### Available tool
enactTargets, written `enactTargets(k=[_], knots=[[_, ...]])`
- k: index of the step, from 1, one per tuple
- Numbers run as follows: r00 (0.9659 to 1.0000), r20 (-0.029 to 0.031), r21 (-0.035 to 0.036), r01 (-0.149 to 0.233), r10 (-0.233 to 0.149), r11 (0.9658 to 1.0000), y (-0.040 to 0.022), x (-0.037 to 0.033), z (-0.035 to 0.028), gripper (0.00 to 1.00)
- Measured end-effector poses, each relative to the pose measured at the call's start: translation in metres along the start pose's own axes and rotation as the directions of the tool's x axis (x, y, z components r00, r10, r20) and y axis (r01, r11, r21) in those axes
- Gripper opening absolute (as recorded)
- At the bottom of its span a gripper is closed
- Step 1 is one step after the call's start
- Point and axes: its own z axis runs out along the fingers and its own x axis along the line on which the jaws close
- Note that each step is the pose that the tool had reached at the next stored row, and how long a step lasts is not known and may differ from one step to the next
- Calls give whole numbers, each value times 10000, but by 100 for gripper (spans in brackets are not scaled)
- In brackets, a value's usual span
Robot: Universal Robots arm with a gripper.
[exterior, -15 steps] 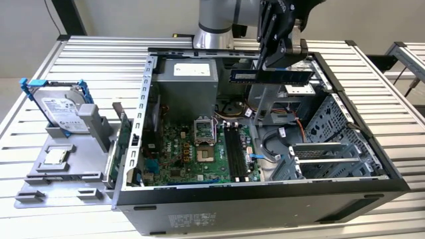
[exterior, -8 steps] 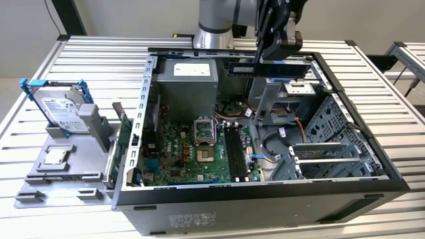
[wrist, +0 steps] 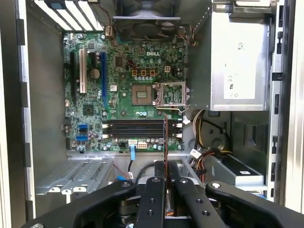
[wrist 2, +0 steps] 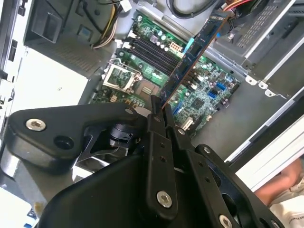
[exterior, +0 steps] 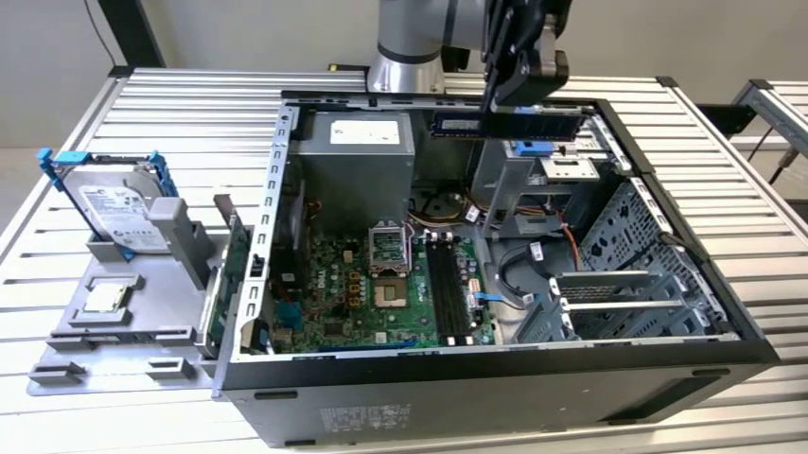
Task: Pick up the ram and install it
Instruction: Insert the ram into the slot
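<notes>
My hand (exterior: 516,102) is clamped tight on the ram (exterior: 555,123), holding the dark stick level in the air above the open computer case (exterior: 505,378), over the end of the case nearest the bench (exterior: 189,90) edge where the arm stands. In both wrist views the ram (wrist 2: 197,47) (wrist: 165,137) juts out from the hand, well clear of the green motherboard (wrist: 123,76) and its black memory slots (wrist: 137,128) below. The hard drive (exterior: 120,203) stands on a grey holder near the bench edge at the exterior view's left.
</notes>
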Motion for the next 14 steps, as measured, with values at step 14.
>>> enactTargets(k=[14], knots=[[10000,0,0,0,0,10000,1,-12,1,0]])
